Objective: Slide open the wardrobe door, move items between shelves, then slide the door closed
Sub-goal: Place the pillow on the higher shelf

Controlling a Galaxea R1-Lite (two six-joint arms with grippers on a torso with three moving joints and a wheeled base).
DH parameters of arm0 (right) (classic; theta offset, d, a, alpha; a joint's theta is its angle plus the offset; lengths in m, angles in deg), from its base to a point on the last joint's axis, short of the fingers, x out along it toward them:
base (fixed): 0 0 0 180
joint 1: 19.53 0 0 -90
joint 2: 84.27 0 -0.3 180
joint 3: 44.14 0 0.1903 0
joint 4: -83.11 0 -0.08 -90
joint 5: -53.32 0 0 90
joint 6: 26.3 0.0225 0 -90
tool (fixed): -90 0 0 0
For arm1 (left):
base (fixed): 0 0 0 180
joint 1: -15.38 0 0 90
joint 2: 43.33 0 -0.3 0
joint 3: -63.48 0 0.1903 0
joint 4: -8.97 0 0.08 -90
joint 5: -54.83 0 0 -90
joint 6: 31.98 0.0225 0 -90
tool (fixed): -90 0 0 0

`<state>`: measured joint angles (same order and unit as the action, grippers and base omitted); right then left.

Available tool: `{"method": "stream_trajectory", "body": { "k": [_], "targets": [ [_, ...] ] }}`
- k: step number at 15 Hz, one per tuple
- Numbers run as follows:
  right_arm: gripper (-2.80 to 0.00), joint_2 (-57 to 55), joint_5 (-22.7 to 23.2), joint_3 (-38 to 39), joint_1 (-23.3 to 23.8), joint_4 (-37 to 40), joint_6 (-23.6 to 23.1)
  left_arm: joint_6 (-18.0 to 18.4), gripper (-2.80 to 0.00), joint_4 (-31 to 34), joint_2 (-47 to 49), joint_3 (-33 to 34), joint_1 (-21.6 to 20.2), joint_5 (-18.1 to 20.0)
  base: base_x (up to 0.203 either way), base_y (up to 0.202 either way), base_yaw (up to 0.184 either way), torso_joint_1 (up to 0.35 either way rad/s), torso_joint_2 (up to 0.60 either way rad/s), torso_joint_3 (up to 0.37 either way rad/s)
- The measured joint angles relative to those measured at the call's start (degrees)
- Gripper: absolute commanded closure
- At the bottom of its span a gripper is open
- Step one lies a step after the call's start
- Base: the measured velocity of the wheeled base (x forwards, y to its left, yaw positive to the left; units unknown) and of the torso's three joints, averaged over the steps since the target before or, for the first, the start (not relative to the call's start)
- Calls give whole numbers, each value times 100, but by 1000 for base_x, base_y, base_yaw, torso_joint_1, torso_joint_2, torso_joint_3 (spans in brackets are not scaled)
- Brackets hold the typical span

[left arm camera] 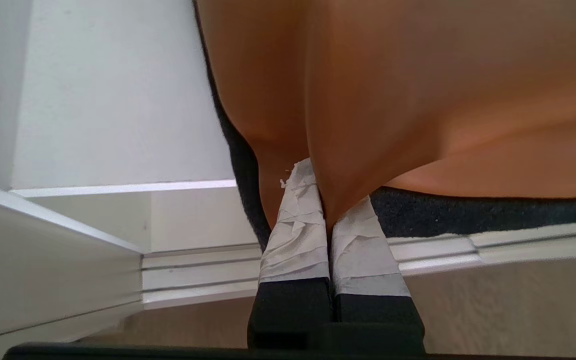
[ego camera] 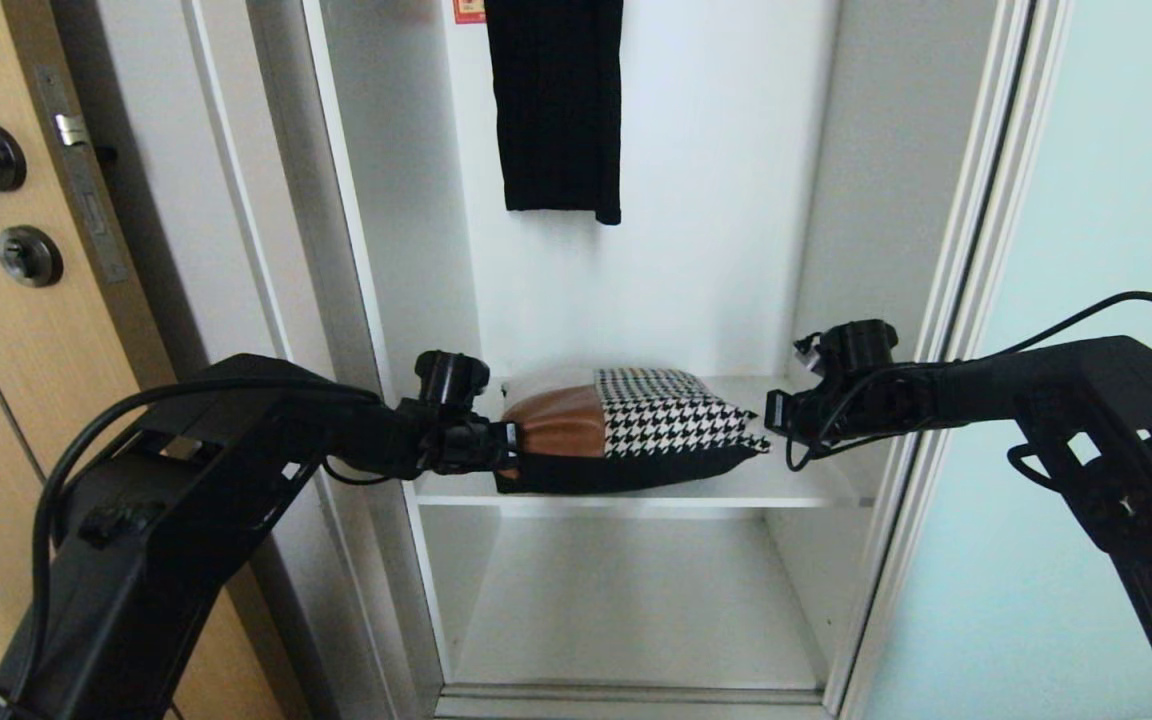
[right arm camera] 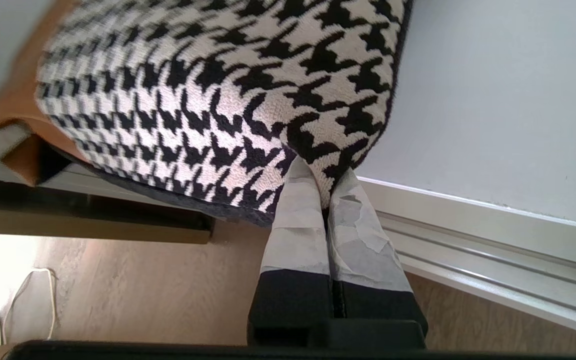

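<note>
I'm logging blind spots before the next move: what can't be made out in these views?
- Head view: the black garment is cut off by the top edge.
- Head view: whether the cushion touches the shelf; its black underside hides the contact.
- Head view: left gripper and right gripper fingertips, buried in cushion corners.

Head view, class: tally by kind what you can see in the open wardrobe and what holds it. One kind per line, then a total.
Cushion-like bag: 1
Hanging black garment: 1
White shelves, upper and lower: 2
Grippers shut on the bag, left gripper and right gripper: 2
Total: 6
</note>
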<state>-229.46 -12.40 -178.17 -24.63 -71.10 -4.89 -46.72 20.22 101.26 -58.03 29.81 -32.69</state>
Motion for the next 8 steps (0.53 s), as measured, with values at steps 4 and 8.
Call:
{"method": "stream_trajectory", "body": {
  "k": [4, 8],
  "targets": [
    [0, -251, -336, -9, -28, -161, -22, -22, 0, -22, 153, -215, 0, -56, 0, 0, 0, 0, 0, 0],
    [0, -431, -502, -9, -35, -335, -60, -56, 0, -26, 420, -677, -13, -461, 0, 0, 0, 0, 0, 0]
  ]
}}
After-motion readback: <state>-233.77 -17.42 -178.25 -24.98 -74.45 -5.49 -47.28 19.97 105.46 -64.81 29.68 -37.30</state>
